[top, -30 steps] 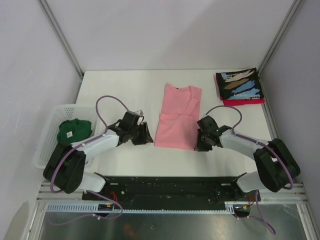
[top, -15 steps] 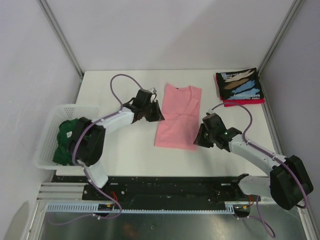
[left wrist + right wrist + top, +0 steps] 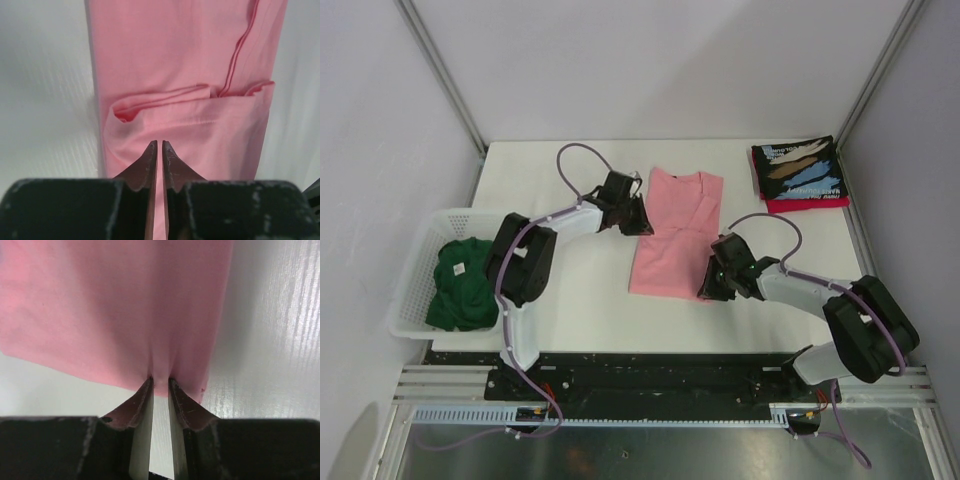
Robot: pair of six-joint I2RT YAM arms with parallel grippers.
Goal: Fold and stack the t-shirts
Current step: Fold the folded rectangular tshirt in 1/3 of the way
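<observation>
Both grippers work the edges of the pink t-shirt [image 3: 672, 235], which lies part-folded mid-table.
At left, the green t-shirt [image 3: 460, 285] fills the basket [image 3: 430, 232]; far right, the black printed t-shirt [image 3: 798, 170] tops the red t-shirt [image 3: 810, 204]. Wrist views alone show the right gripper [image 3: 160, 381] part open at the puckered hem and the left gripper [image 3: 157, 144] pressed together over cloth, grip unconfirmed.

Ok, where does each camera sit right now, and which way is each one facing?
Top external: fixed above and behind the bases, looking down at the table; both arms show, left pincer and right pincer at the pink t-shirt.
Left wrist: on the left arm, looking past its near-closed fingers along the pink cloth and a folded-in sleeve.
Right wrist: on the right arm, looking past its fingers, which stand part open at the shirt's near edge.
Shared: all three show the pink t-shirt.
</observation>
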